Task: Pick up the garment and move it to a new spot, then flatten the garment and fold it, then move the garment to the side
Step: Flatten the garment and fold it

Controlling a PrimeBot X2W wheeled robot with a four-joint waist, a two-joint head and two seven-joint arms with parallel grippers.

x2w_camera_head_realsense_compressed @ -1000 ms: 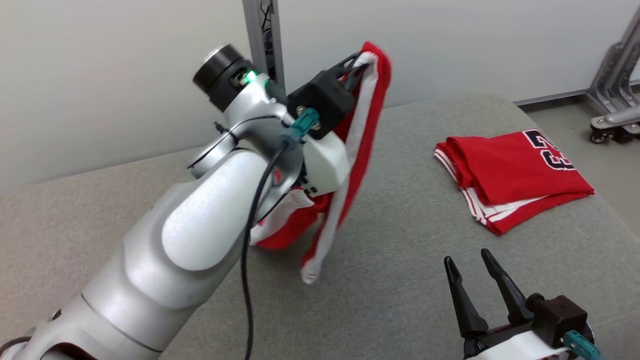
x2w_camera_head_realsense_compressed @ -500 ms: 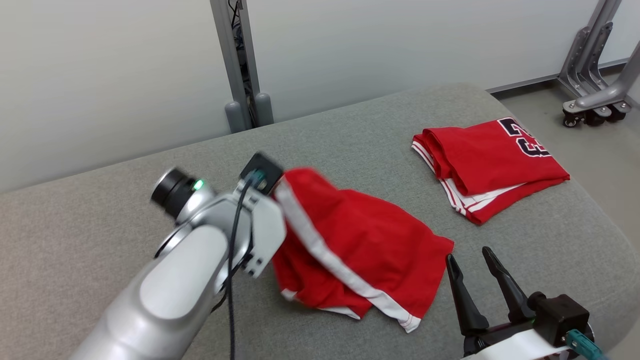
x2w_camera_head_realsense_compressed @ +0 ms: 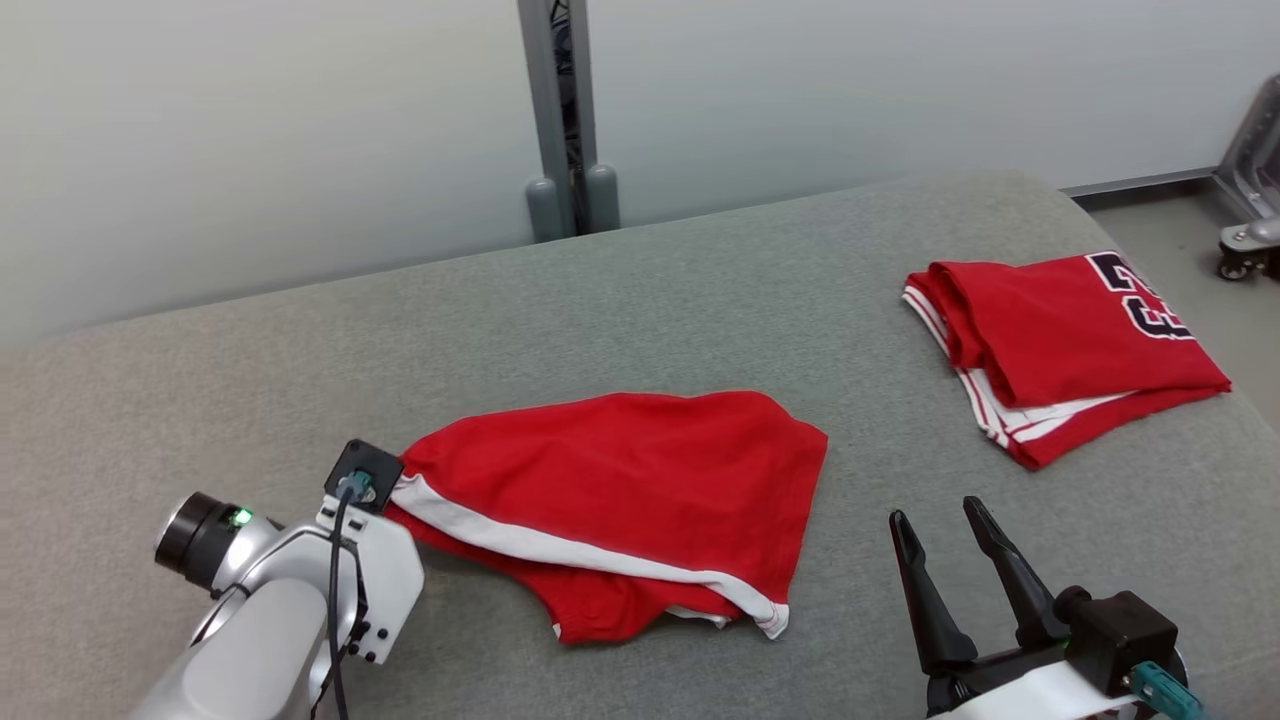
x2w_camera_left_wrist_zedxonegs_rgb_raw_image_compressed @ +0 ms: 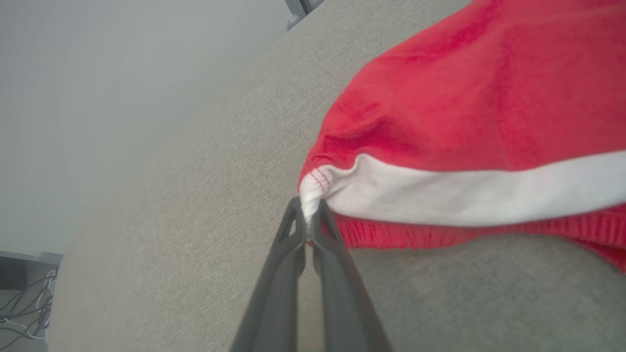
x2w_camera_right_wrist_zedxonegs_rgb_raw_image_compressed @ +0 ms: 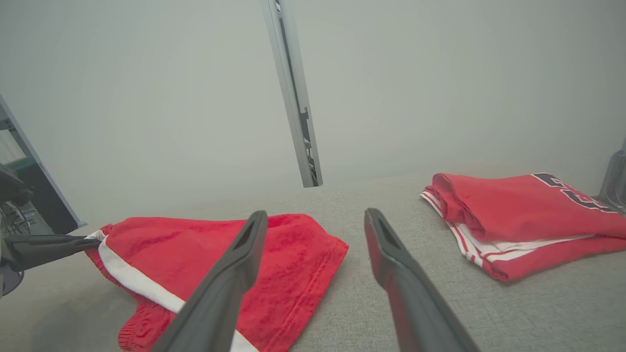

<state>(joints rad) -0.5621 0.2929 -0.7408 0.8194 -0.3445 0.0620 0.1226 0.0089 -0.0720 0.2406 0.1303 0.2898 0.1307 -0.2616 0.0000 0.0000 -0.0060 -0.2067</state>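
While the left tool (x2w_camera_left_wrist_zedxonegs_rgb_raw_image_compressed: 307,221) pinches the white-trimmed corner of the shorts (x2w_camera_head_realsense_compressed: 620,480), draw it outward low and gently; the right tool (x2w_camera_head_realsense_compressed: 932,515), spread, could pin the far hem.

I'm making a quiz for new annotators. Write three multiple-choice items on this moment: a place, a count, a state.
1. In the head view, where does the folded red jersey with dark numerals lie relative to the red shorts with a white side stripe? A. Right, farther back. B. On them. C. Left.
2. How many red garments lie on the grey fabric surface? A. One. B. Two. C. Three.
3. What is the left gripper doing? A. Hanging open. B. Pinching the shorts' white corner. C. Shut on nothing.
Answers: 1 A: bare surface separates them. 2 B: shorts and jersey. 3 B: the left wrist view shows it clamping white cloth.
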